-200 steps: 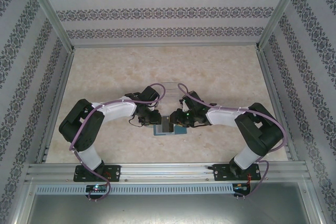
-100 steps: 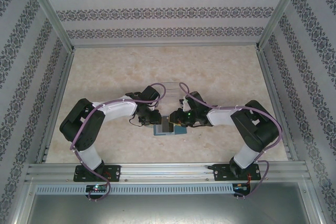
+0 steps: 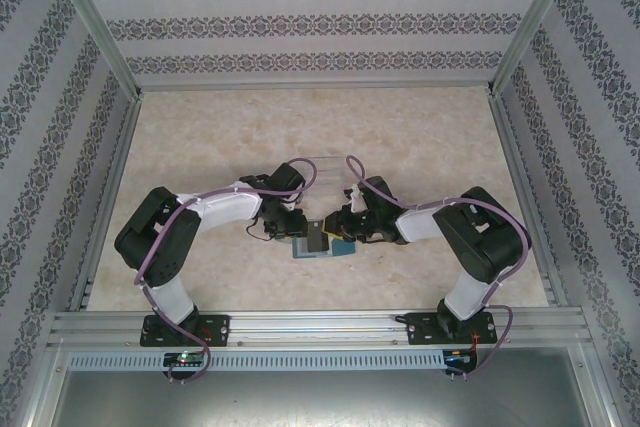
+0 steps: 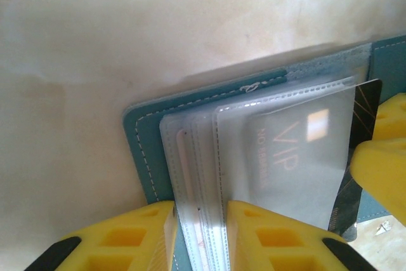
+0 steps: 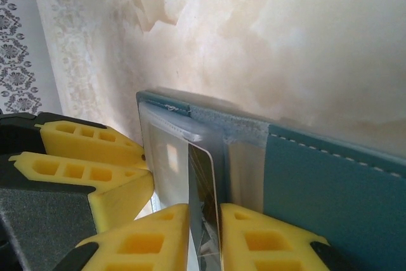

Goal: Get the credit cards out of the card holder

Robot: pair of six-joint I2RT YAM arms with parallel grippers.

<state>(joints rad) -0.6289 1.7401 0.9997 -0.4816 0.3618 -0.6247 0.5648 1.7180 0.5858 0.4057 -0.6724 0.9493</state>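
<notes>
The holder [image 3: 345, 247] lies open and flat on the desk [image 3: 400, 137], with both arms meeting over it from either side. That splits the work: one arm anchors, the other draws.

The left end effector [image 4: 200, 226] is pressed together on the holder, gripping it by its clear sleeves [image 4: 285, 157] near the holder's left edge. The sleeves fill the gap between its fingers. Holding here pins the light wallet against the desk, so a pull on a card should not drag the whole thing along. It also fans the sleeves apart and leaves the mouth of the top one free.

The right end effector [image 5: 204, 226] comes in from the holder's spine side. Its fingers are closing on the edge of a dark card [image 5: 202, 176], which sticks partly out of the top sleeve toward the holder's right panel. The card stands on edge between the pads, most of it inside the sleeve marked VIP. Gripping the exposed strip is the only purchase a thin card offers.

My judgement: extraction of this card is just under way. At least one more sleeve below seems loaded, though I cannot tell how many. The pull should run along the sleeve, away from the left grip, or the plastic may buckle and the card slip.
</notes>
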